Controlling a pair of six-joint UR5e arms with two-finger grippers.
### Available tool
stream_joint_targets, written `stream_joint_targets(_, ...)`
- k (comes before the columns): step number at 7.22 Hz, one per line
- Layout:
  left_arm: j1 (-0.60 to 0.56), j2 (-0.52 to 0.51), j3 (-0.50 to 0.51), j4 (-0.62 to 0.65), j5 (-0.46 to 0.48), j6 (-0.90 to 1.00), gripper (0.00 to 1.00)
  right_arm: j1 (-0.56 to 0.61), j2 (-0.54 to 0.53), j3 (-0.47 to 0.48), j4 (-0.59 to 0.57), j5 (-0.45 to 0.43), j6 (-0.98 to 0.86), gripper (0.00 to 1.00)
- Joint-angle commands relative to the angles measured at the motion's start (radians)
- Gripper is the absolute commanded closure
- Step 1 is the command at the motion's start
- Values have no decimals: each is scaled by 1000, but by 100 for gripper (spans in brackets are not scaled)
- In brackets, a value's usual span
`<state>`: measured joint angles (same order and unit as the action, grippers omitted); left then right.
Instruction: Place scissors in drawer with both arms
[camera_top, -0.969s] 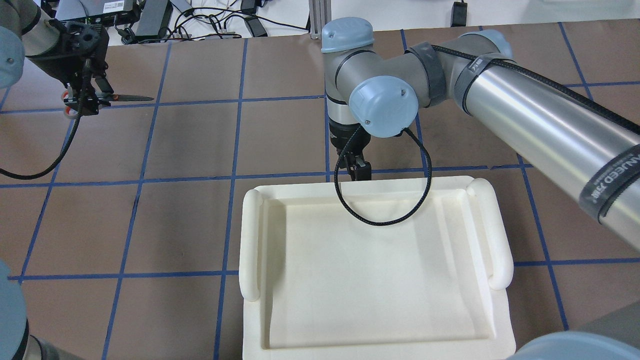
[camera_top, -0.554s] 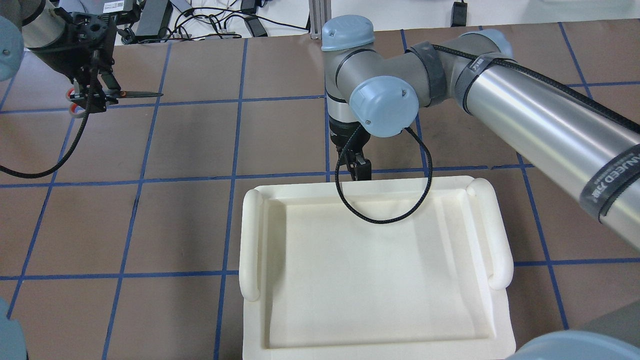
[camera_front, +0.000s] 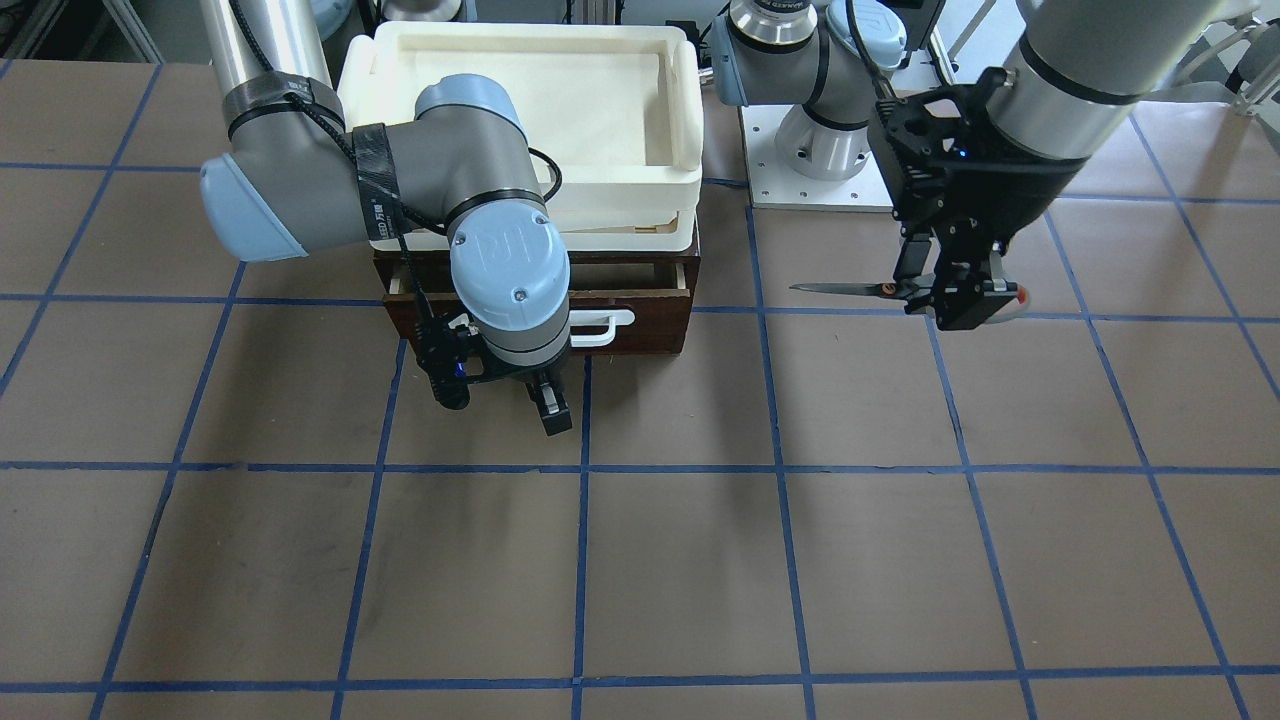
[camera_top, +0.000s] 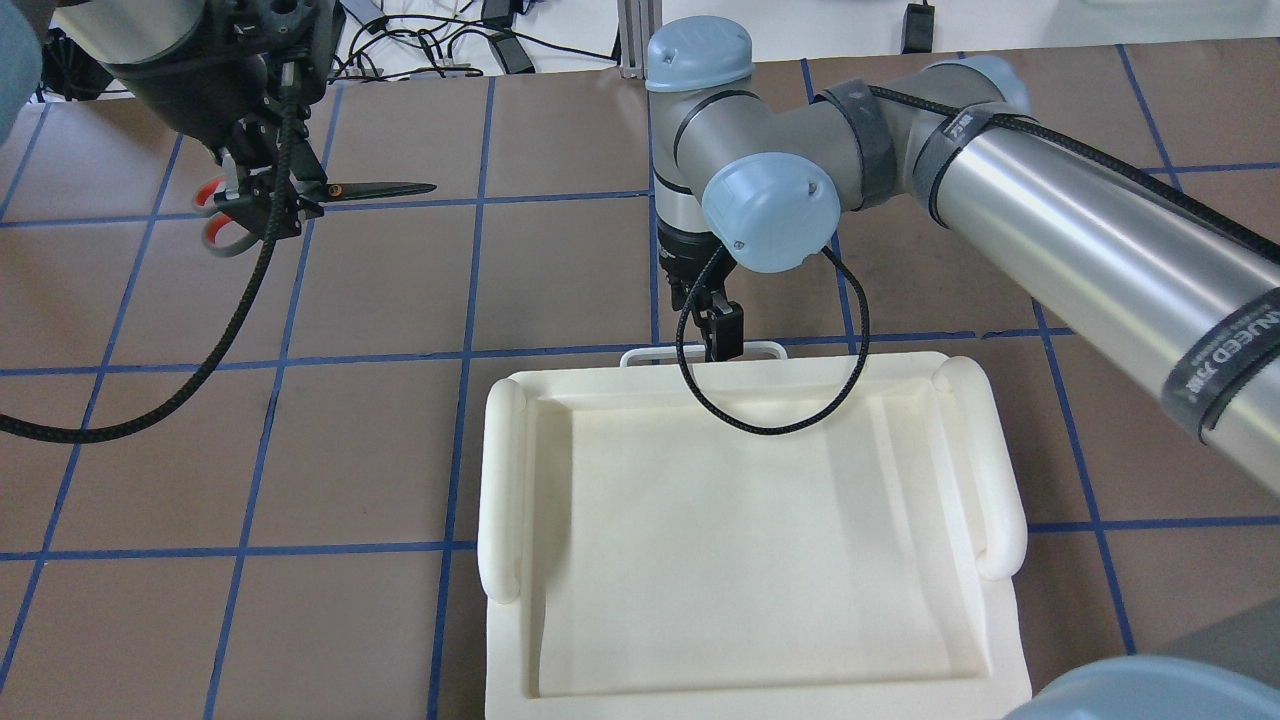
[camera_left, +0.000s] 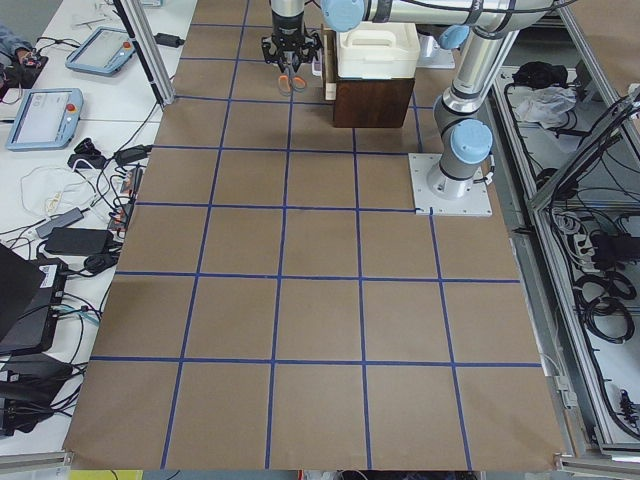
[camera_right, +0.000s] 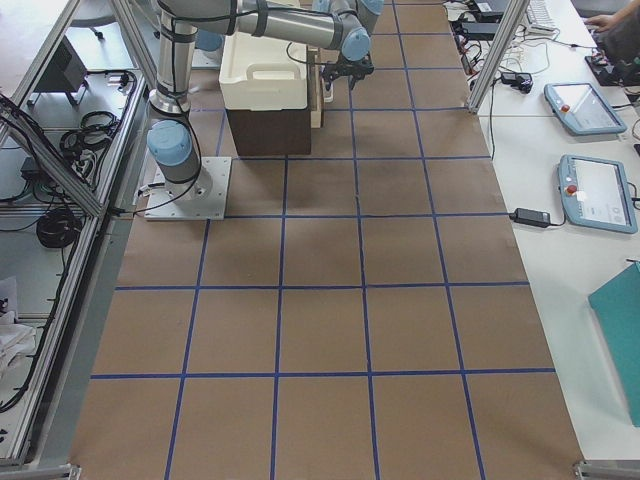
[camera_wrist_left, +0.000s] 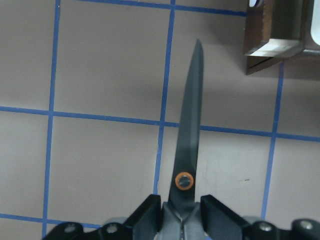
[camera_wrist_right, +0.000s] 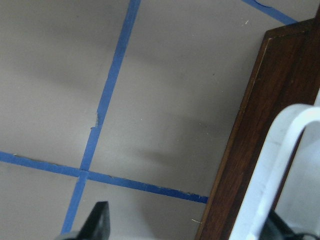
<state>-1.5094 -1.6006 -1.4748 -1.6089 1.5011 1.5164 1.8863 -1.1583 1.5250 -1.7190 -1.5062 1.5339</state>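
My left gripper (camera_top: 265, 205) is shut on the scissors (camera_top: 370, 188) at the pivor end, above the table. The blades point level toward the cabinet, and the orange-red loops stick out behind. In the front view the scissors (camera_front: 850, 289) hang from this gripper (camera_front: 955, 300) to the right of the drawer (camera_front: 640, 325). The left wrist view shows the blade (camera_wrist_left: 190, 125) and a drawer corner (camera_wrist_left: 275, 45). My right gripper (camera_top: 722, 338) is open at the drawer's white handle (camera_top: 770, 349). In the right wrist view the handle (camera_wrist_right: 280, 160) runs between the fingers (camera_wrist_right: 100, 220). The drawer stands a little way out.
A white foam tray (camera_top: 500, 480) sits on top of the dark brown cabinet (camera_front: 690, 300) and hides the drawer from above. The brown table has a blue tape grid (camera_top: 465, 280). The left arm's black cable (camera_top: 200, 370) hangs in a loop over the table.
My left gripper has carried the scissors up and rightward in the overhead view, toward the cabinet. The white drawer handle has come out from under the tray's edge with my right gripper.
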Motion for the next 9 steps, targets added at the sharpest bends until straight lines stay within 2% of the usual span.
stream_joint_targets(1,-12,19,1,-45,-5,-51,75,-6,2,-2,-17,0,-27,0)
stream_joint_targets(3,-12,25,1,-45,-2,-84,75,-7,18,-3,-60,0,-29,0)
stream_joint_targets(9,-12,42,-16,-34,2,-131,76,-12,49,-39,-82,-3,-47,0)
